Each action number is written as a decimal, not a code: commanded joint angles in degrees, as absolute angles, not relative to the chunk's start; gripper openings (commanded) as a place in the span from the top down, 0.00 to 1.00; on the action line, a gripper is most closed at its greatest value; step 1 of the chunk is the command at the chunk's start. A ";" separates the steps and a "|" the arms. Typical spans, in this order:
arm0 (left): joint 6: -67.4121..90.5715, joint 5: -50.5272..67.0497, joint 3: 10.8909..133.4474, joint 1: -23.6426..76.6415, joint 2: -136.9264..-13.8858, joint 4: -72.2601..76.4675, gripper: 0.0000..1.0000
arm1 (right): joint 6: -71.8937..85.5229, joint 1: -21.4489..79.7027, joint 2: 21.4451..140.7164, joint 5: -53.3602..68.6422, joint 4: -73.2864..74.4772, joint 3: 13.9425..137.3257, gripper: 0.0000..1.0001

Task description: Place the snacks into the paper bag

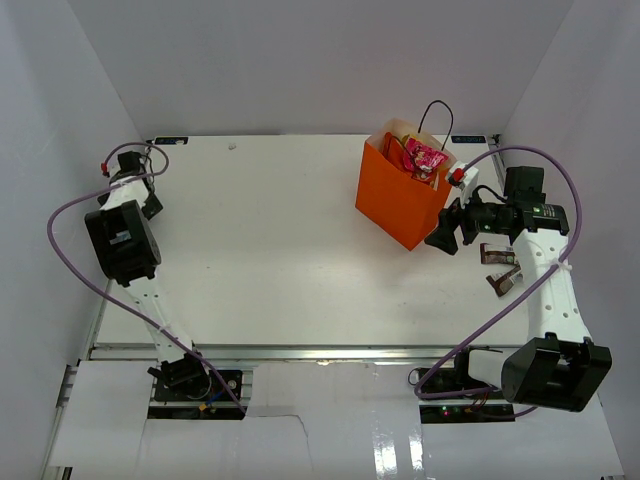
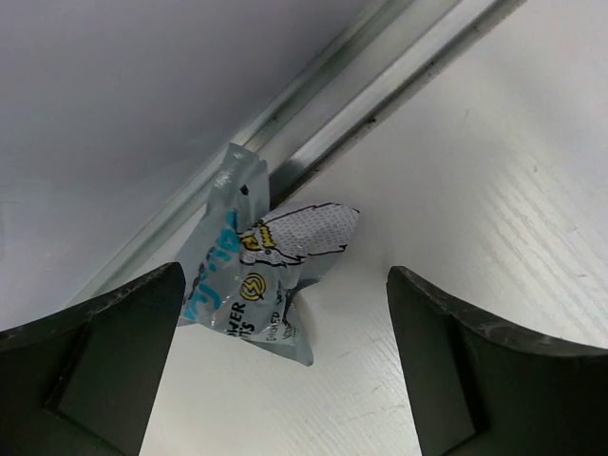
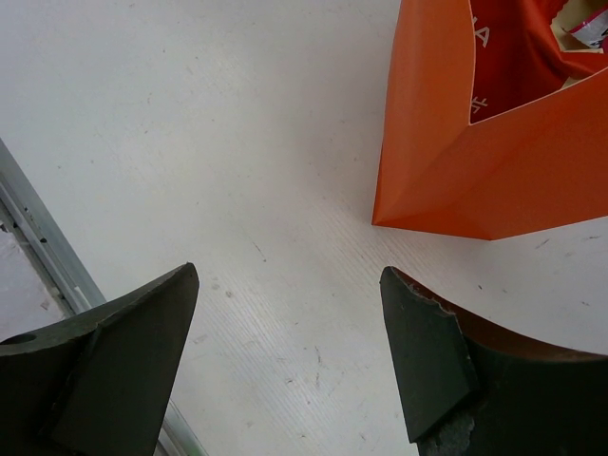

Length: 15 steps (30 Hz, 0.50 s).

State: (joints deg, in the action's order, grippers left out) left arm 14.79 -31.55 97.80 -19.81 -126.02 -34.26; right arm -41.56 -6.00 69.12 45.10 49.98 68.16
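Note:
The orange paper bag (image 1: 400,200) stands upright at the back right of the table, with a red-orange chip bag (image 1: 393,150) and a pink packet (image 1: 427,158) showing inside it. My right gripper (image 1: 443,237) is raised beside the bag's near right side. It is open (image 3: 288,274) with only bare table between its fingers, and the paper bag (image 3: 446,180) lies just ahead to the right. My left gripper (image 1: 148,203) is at the table's far left edge. It is wide open (image 2: 287,277), and a pale blue foil snack packet (image 2: 256,271) lies just ahead, apart from both fingers.
The aluminium edge rail (image 2: 380,85) and the white wall run right behind the blue packet. Two small dark brown things (image 1: 500,268) lie on the table under my right arm. White walls close the table in on three sides.

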 commanded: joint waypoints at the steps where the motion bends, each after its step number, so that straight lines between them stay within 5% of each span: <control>1: 13.62 -26.21 95.81 -20.65 -124.37 -33.05 0.02 | -40.96 -6.24 69.00 45.79 48.96 69.35 0.17; 4: 14.41 -22.86 94.14 -21.44 -123.93 -32.87 0.02 | -41.05 -6.24 69.00 45.70 48.69 69.78 0.17; 15: 17.75 -6.36 83.42 -22.85 -118.05 -29.36 0.32 | -40.78 -6.24 68.38 46.41 47.90 71.81 0.17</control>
State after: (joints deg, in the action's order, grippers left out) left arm 16.36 -16.86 87.66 -23.11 -120.77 -27.14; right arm -41.08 -6.00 69.10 45.17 49.28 69.34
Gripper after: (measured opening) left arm 0.705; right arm 0.831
